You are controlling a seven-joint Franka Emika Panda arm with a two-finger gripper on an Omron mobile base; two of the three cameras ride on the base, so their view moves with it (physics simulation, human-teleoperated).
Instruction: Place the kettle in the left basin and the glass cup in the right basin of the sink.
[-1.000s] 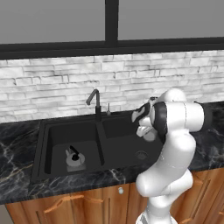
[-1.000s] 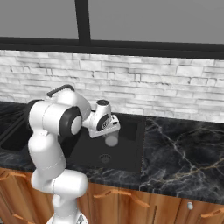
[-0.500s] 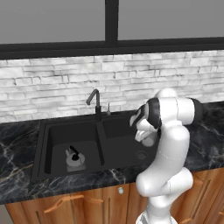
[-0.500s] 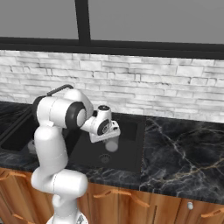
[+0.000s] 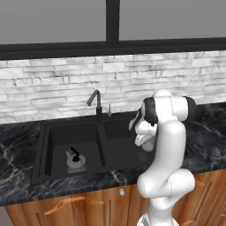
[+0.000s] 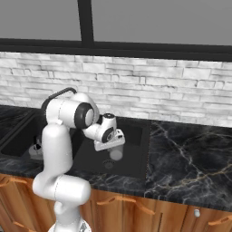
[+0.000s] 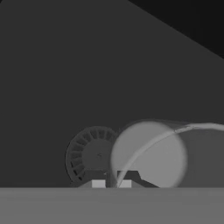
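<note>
Kettle (image 5: pixel 75 159) in left basin (image 5: pixel 59 139)

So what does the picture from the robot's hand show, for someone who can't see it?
The claw is shut on the rim of the glass cup, holding it over the dark floor of the right basin. The round slotted drain sits just beside the cup.

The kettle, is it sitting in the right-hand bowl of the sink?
No, the kettle sits in the left basin, by its drain.
</note>
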